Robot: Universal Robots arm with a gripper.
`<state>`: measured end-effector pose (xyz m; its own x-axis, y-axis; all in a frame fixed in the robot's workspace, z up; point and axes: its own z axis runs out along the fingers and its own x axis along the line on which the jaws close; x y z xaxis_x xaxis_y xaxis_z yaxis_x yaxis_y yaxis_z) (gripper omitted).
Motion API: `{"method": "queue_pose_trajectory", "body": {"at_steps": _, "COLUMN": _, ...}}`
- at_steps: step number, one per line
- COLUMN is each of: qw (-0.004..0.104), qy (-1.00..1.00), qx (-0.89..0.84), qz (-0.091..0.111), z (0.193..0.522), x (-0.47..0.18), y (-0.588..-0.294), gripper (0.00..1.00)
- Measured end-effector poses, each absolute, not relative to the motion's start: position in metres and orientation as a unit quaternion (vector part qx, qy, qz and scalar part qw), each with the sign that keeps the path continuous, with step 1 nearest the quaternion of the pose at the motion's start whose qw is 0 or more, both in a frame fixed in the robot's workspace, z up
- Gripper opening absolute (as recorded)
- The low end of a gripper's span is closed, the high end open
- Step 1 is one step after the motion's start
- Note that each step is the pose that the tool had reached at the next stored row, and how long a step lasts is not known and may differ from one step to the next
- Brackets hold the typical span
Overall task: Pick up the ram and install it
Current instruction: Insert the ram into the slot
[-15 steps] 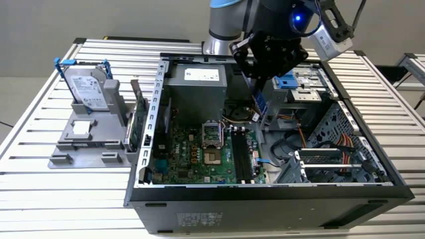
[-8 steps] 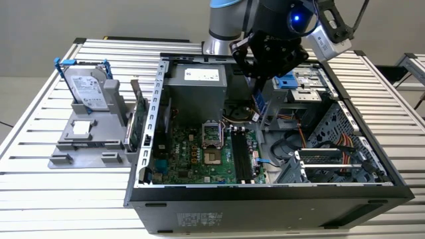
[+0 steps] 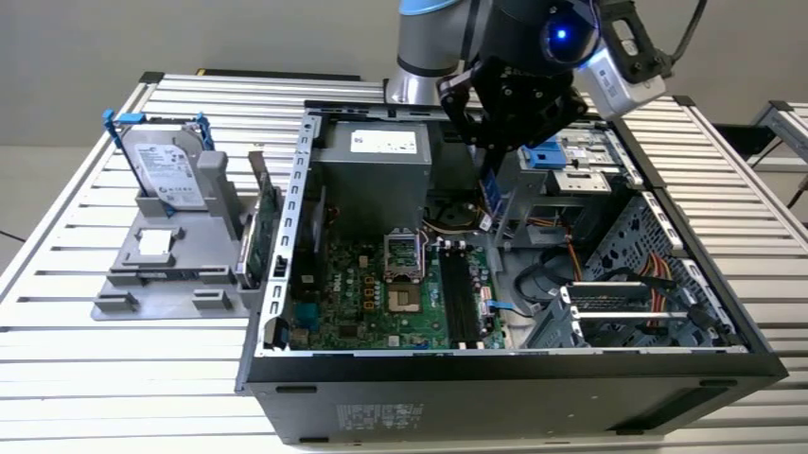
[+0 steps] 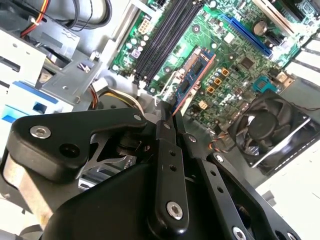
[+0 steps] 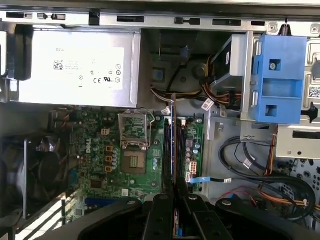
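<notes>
My claw (image 3: 491, 163) is clamped on the middle of the ram (image 3: 495, 203), a thin, flat, dark blue stick. It is held level inside the open black metal case (image 3: 505, 388), over the green motherboard (image 3: 360, 298), at about 2 o'clock from the square silver socket (image 3: 401, 253). In the second wrist view the matte black fingers (image 4: 166, 142) pinch its long edge near the long black slots (image 4: 160, 42). On the ribbed metal worktop (image 3: 76, 378), at 9 o'clock from the case, a shiny silver drive (image 3: 165, 165) stands in a grey plastic rack (image 3: 165, 274).
</notes>
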<state>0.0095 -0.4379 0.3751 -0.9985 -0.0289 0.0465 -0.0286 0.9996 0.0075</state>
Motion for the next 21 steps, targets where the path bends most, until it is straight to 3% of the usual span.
{"method": "queue_pose_trajectory", "body": {"at_steps": 21, "qw": 0.023, "qy": -0.999, "qx": -0.033, "qz": -0.004, "z": 0.3752, "x": 0.0095, "y": -0.4379, "gripper": 0.0}}
